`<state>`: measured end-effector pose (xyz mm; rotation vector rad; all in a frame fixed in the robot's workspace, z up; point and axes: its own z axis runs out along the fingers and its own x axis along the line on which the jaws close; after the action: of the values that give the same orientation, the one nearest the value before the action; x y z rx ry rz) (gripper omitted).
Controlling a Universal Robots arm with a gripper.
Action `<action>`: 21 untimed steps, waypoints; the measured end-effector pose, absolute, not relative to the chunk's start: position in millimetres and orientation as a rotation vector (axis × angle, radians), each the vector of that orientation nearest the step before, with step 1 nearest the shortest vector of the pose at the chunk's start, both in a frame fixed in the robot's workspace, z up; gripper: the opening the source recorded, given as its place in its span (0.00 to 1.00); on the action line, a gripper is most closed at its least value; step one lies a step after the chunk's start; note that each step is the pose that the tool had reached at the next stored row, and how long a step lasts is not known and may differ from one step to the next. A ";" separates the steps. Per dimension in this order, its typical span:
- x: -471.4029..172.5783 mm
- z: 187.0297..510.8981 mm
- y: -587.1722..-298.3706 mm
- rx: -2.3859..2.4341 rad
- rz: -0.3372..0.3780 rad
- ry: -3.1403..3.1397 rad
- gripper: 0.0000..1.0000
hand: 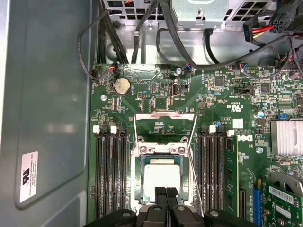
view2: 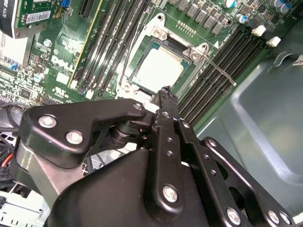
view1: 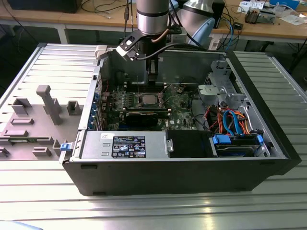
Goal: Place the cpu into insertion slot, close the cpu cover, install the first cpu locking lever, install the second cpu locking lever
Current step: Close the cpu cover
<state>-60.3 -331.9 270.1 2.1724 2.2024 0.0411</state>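
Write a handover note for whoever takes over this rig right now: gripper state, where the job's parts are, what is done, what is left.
Gripper: shut, nothing between its fingers, tips over one edge of the cpu.
Cpu: lies flat in the insertion slot; placing is done.
Cpu cover: appears raised open on the slot's side away from the gripper, board showing through its window.
Locking levers: both wire levers stand free beside the slot, unlatched.
Left: close the cover, latch both levers.
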 end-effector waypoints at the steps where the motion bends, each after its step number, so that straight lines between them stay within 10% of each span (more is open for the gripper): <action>1: -60.3 270.3 -331.9 2.172 0.041 2.202 0.11; 21: -55.3 270.4 -331.9 2.173 0.040 2.203 0.11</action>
<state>-55.3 -331.9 270.4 2.1728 2.2027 0.0397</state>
